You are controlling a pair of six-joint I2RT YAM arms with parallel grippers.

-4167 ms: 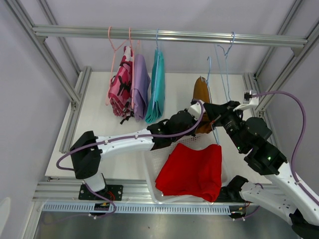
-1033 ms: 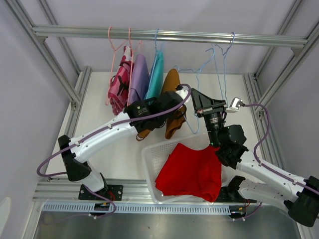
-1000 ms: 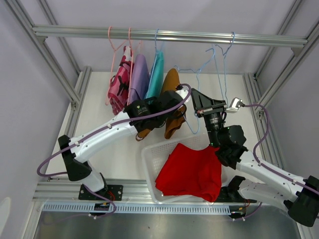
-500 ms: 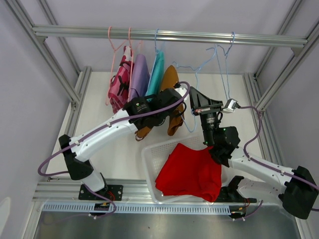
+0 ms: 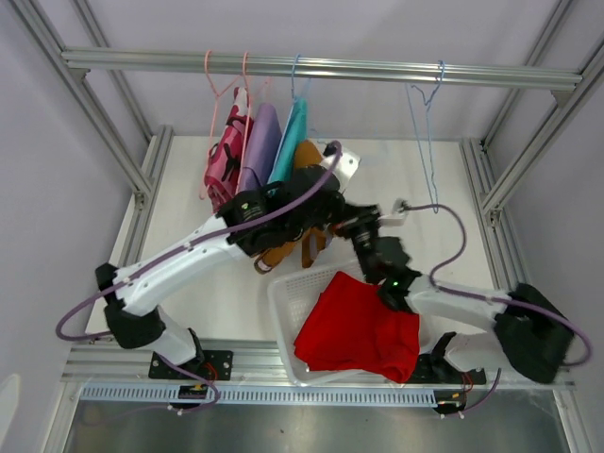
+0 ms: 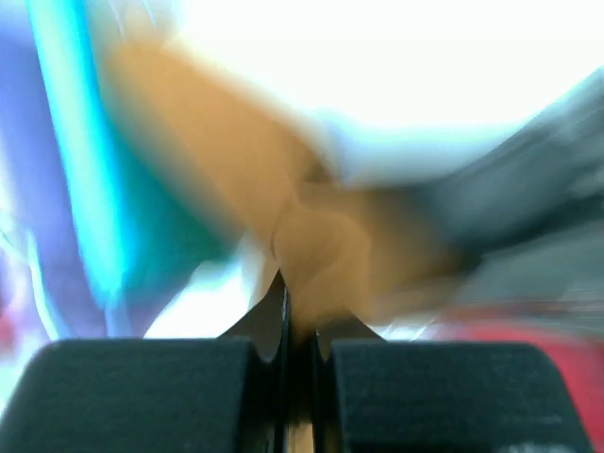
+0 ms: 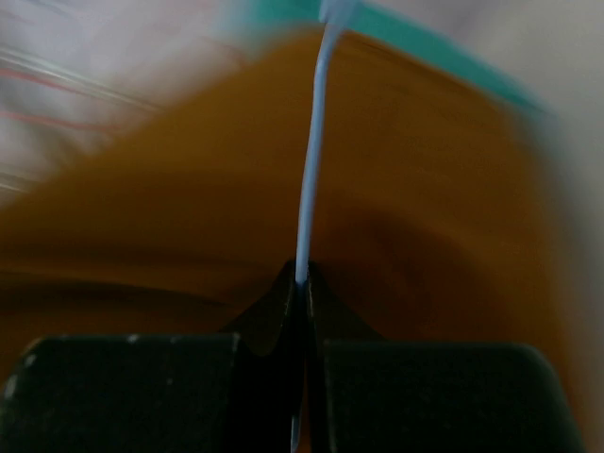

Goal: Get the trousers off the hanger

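Looking down from the top camera, I see both arms bunched mid-table by the far corner of the basket [image 5: 283, 302]. The left gripper [image 5: 316, 219] and right gripper [image 5: 353, 226] sit almost touching. The mustard pair [image 5: 283, 253] is bundled between and below them, off the rail [image 5: 311, 68] but not in the basket. The red pair [image 5: 363, 326] lies in the basket. The camo pair [image 5: 225, 175], lilac pair [image 5: 260, 151] and teal pair [image 5: 291, 142] hang on the rail, just beside my left arm. My worry here is crowding: the arms could knock each other, or the left forearm could drag the teal pair along.

The left wrist view is badly blurred, but I can make out the jaws pinched nearly flat on a fold of mustard cloth. That is a thin bite. If the cloth snags on the hanger, I reckon it could slide out and land on the table short of the basket.

In the right wrist view the jaws are squeezed onto the pale blue hanger wire [image 7: 311, 170], with mustard cloth right behind it. The wire is thin and smooth, so it may twist or slip, and the hanger would then travel with the trousers. I cannot tell whether the cloth is fully off the wire.
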